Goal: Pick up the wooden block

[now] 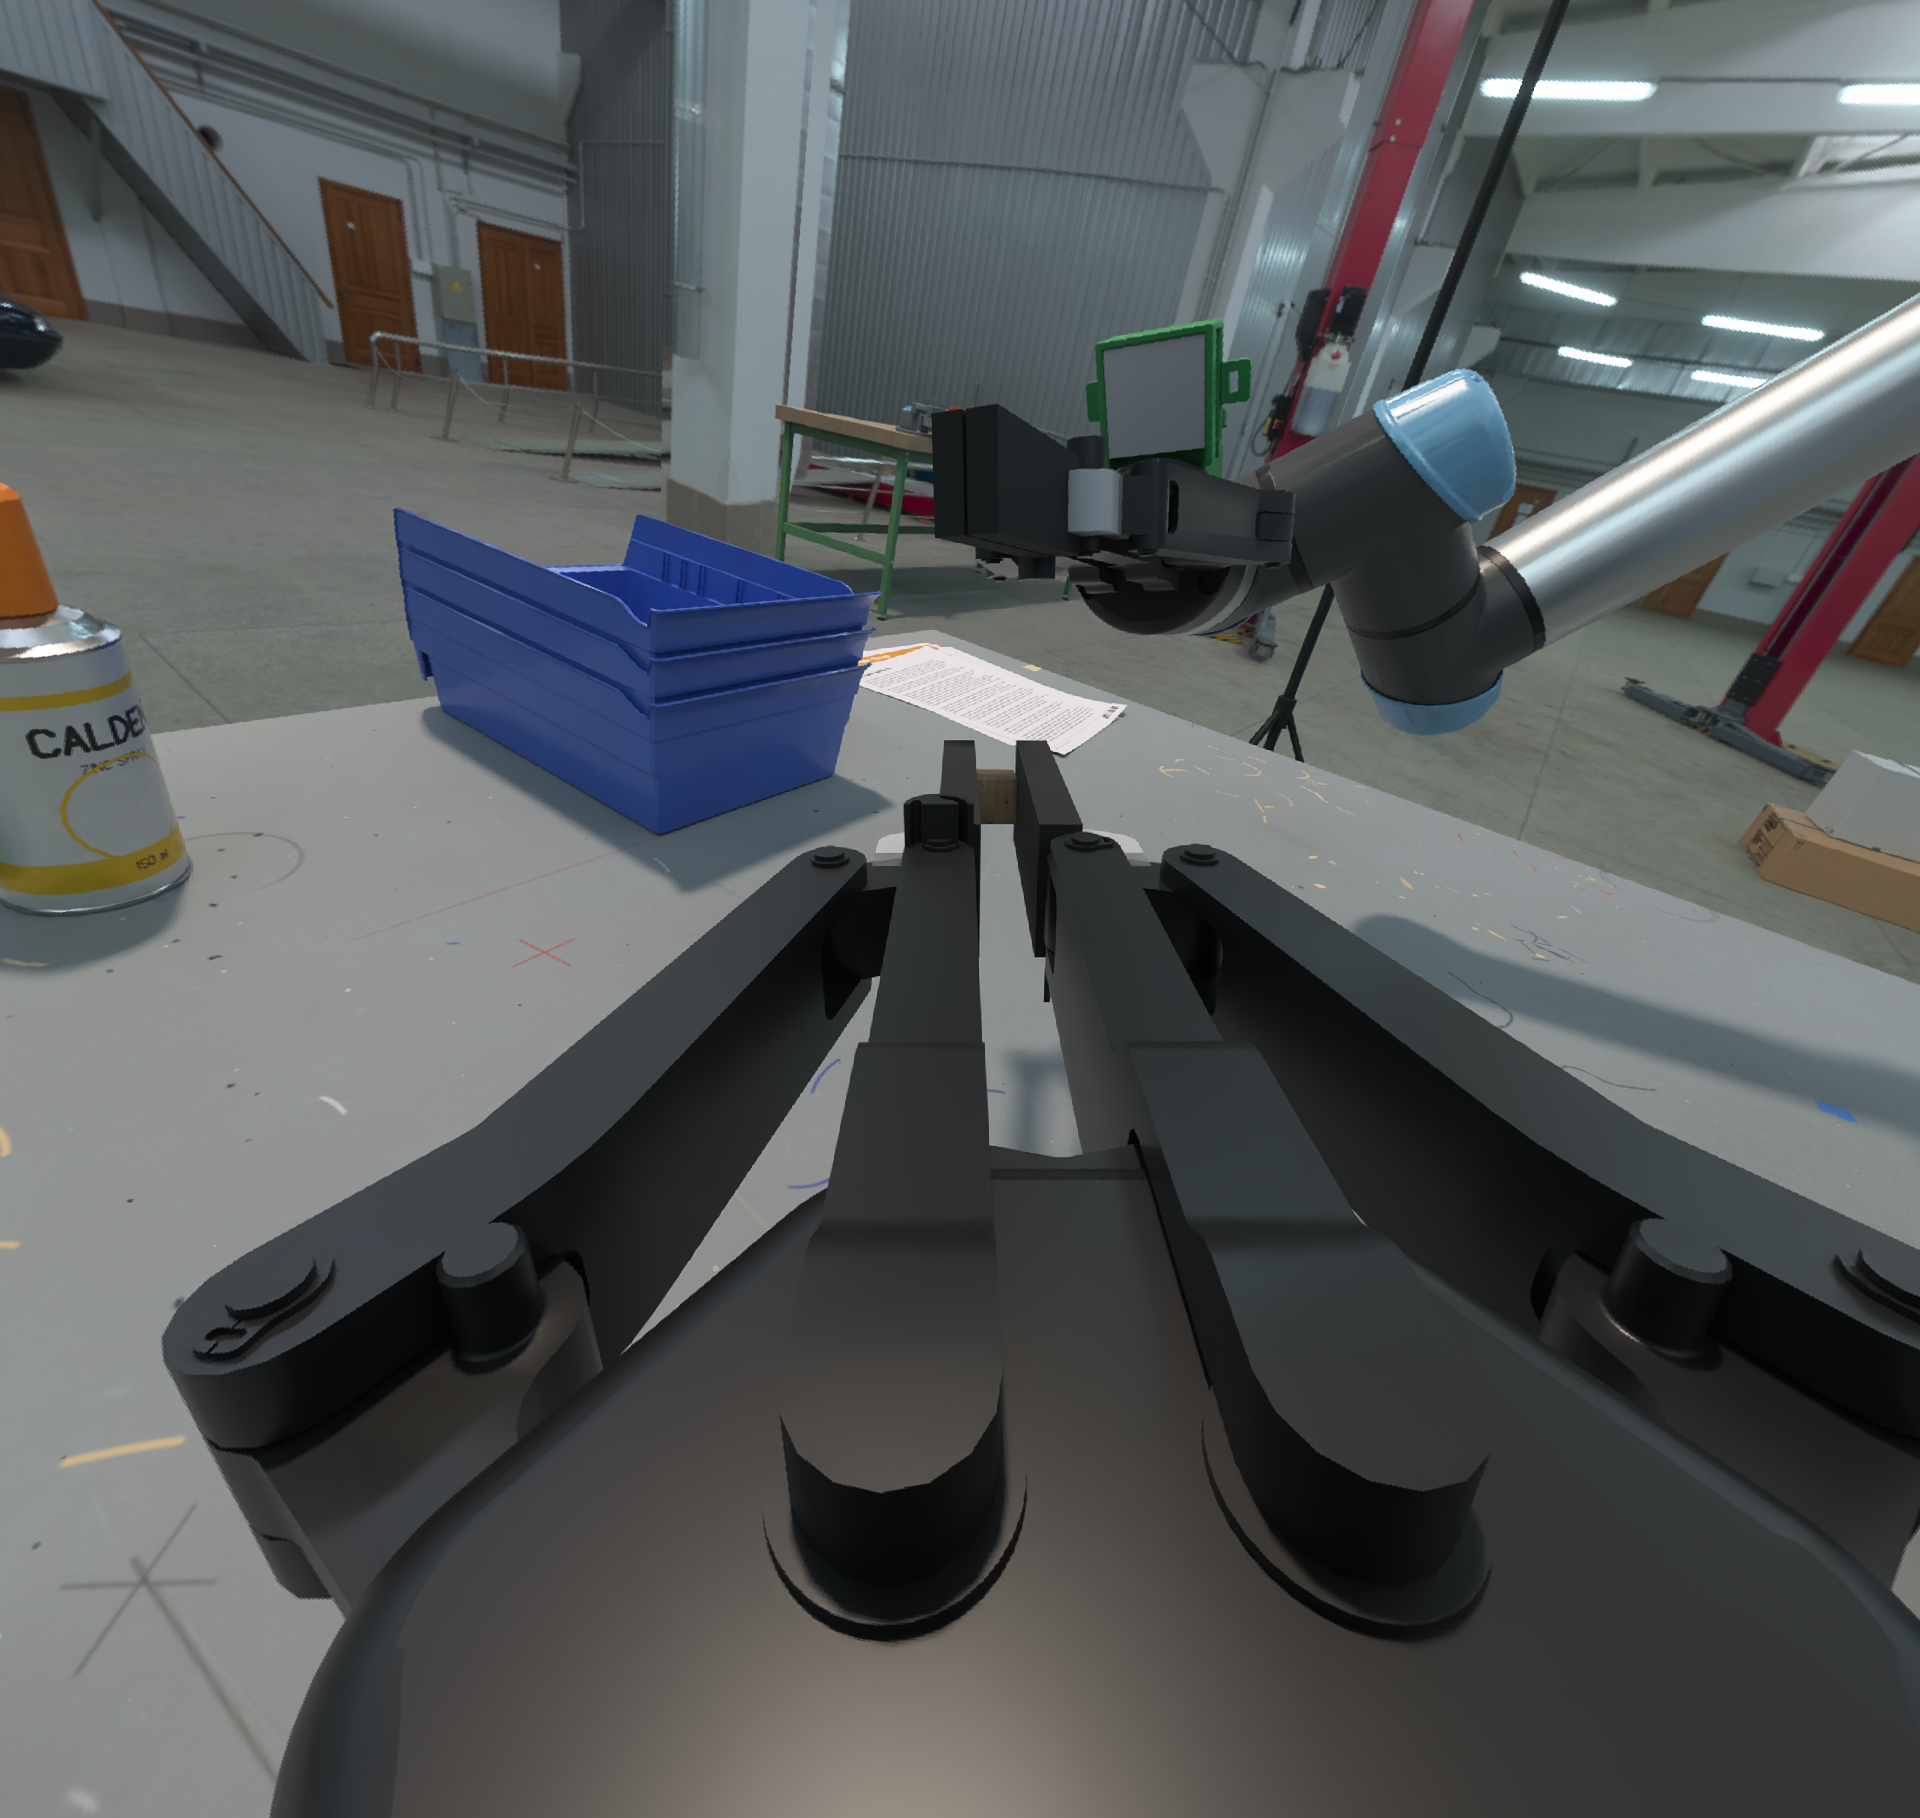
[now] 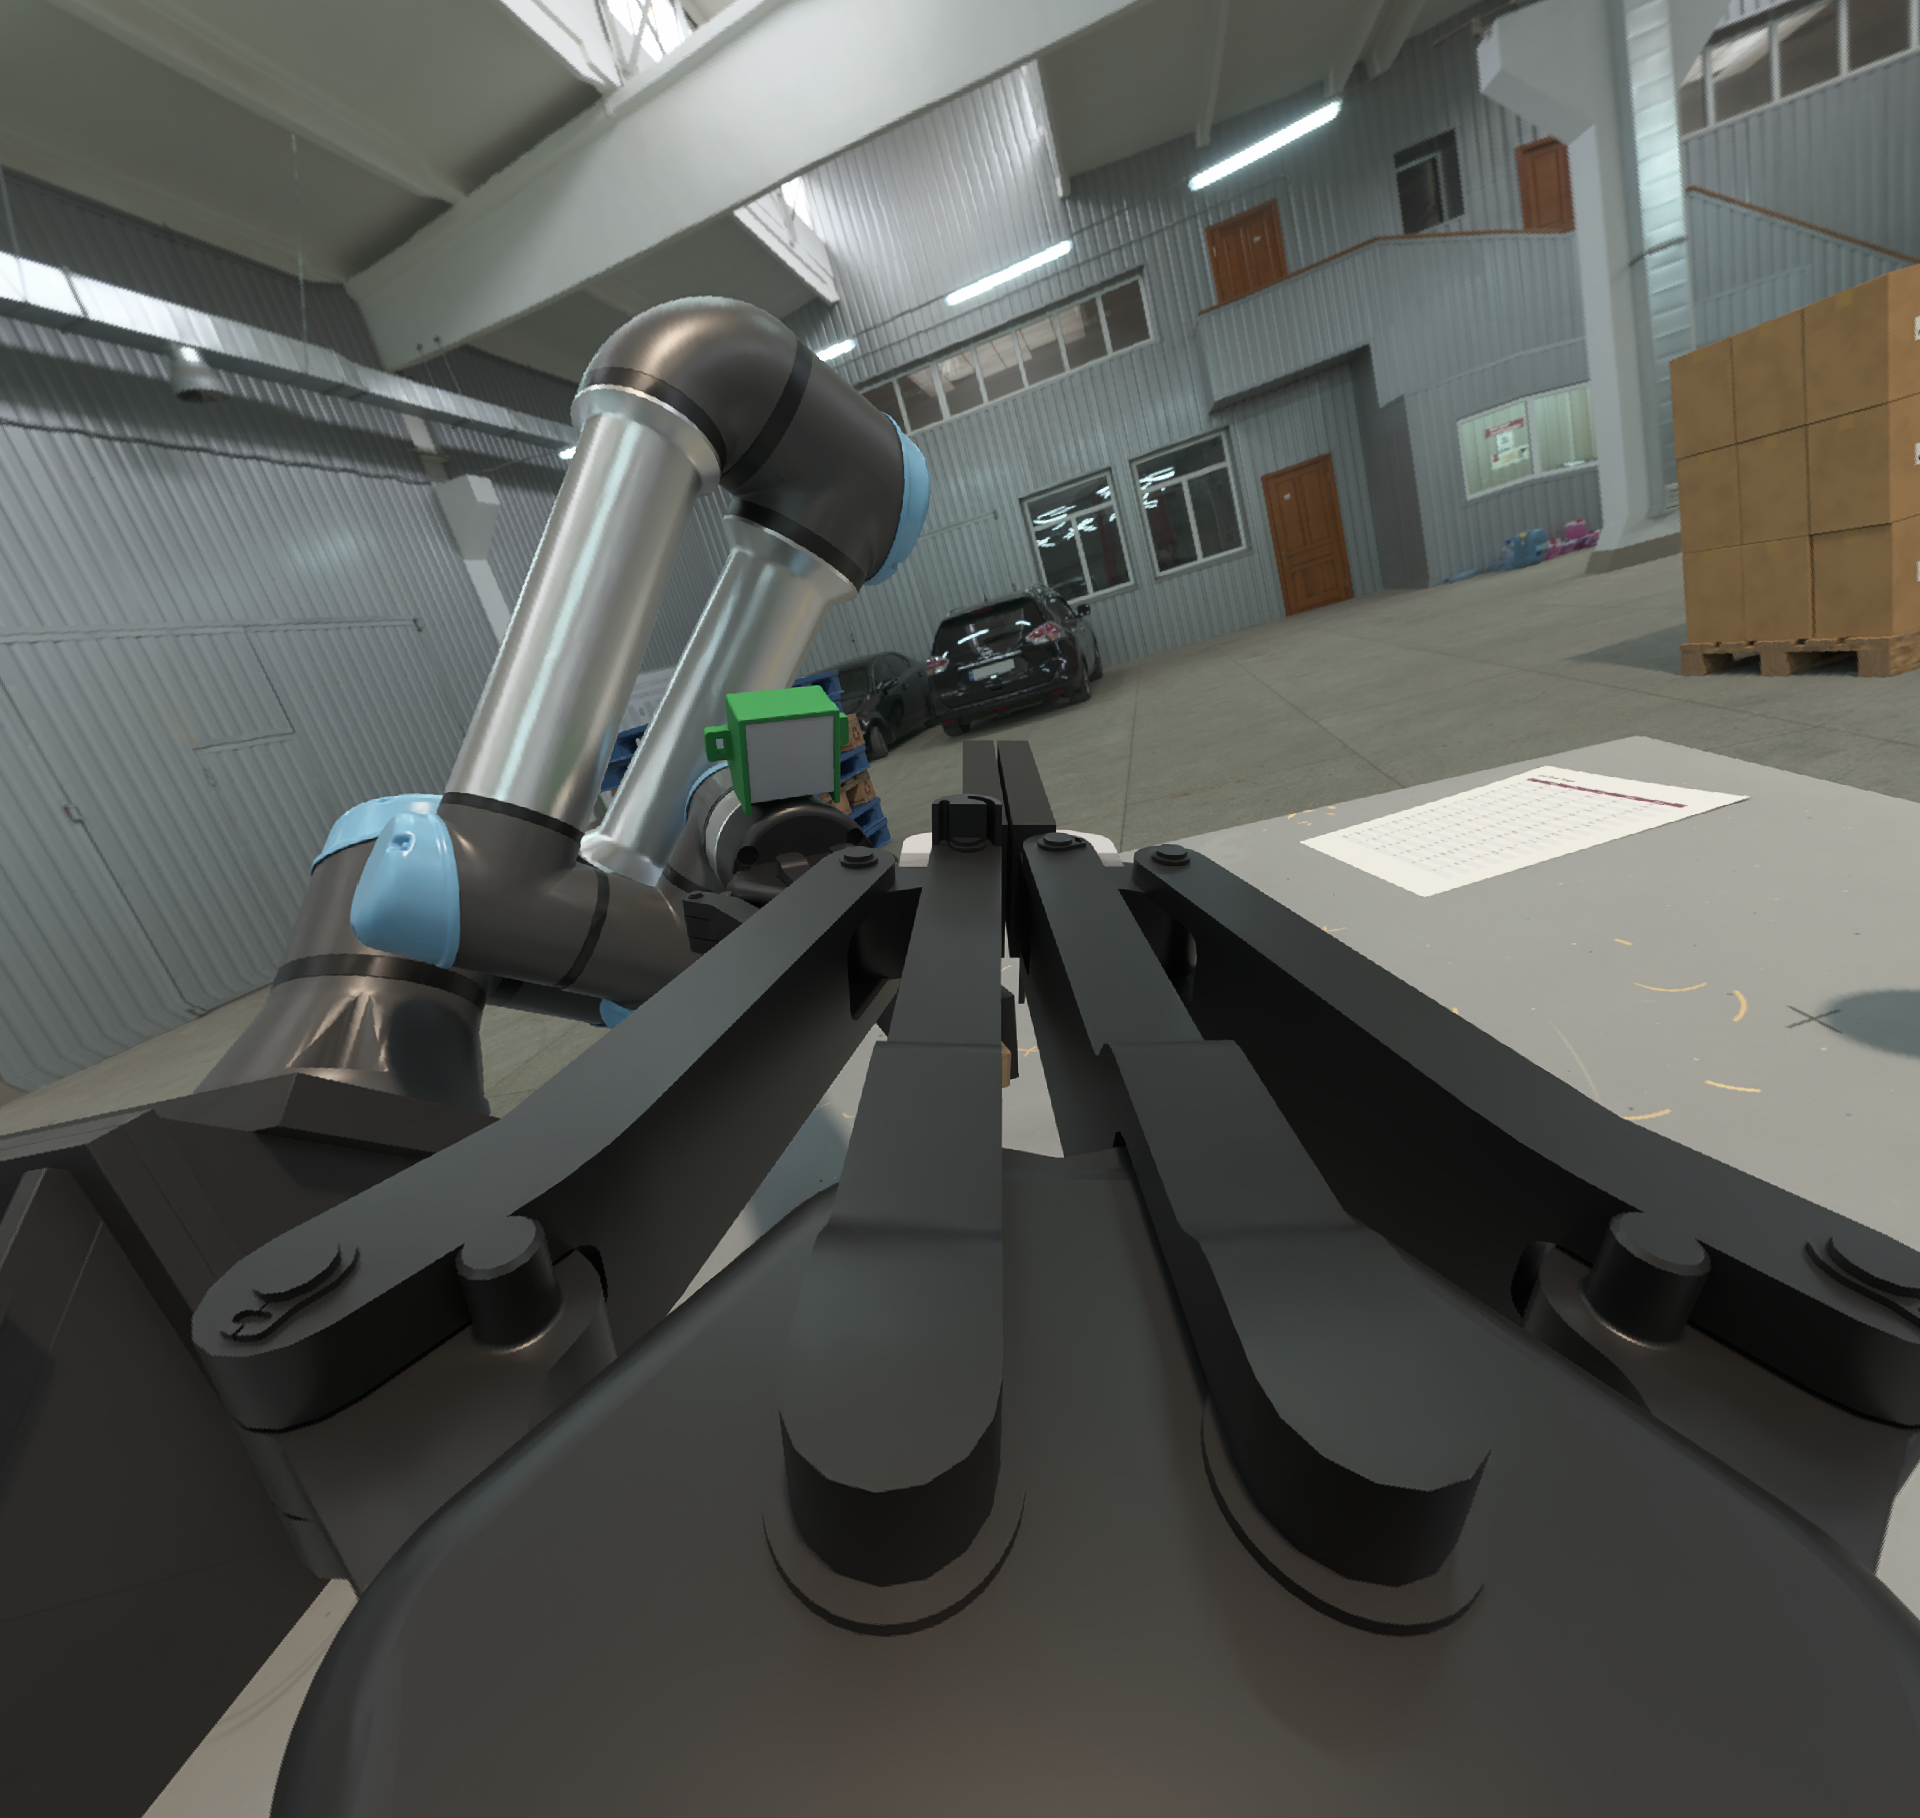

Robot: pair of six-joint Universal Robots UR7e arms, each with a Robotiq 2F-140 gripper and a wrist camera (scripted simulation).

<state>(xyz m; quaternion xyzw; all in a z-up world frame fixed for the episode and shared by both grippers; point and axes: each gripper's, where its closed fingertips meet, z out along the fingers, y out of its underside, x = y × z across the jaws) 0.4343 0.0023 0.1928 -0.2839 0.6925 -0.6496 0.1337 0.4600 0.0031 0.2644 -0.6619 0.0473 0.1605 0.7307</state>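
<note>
The wooden block [image 1: 995,794] is a small tan piece pinched between the tips of my left gripper [image 1: 995,779], which is shut on it; most of the block is hidden by the fingers. It is held over the grey table [image 1: 416,989]; I cannot tell whether it touches the surface. A tan sliver of the block [image 2: 1006,1064] shows through the finger gap in the right wrist view. My right gripper [image 2: 995,781] is shut and empty, hovering above the table's far side [image 1: 961,480], well apart from the block.
A stack of blue bins [image 1: 644,667] stands left of the block. A spray can [image 1: 73,760] with an orange cap is at the far left. A printed sheet [image 1: 987,698] lies behind the block; another sheet [image 2: 1517,828] shows in the right wrist view.
</note>
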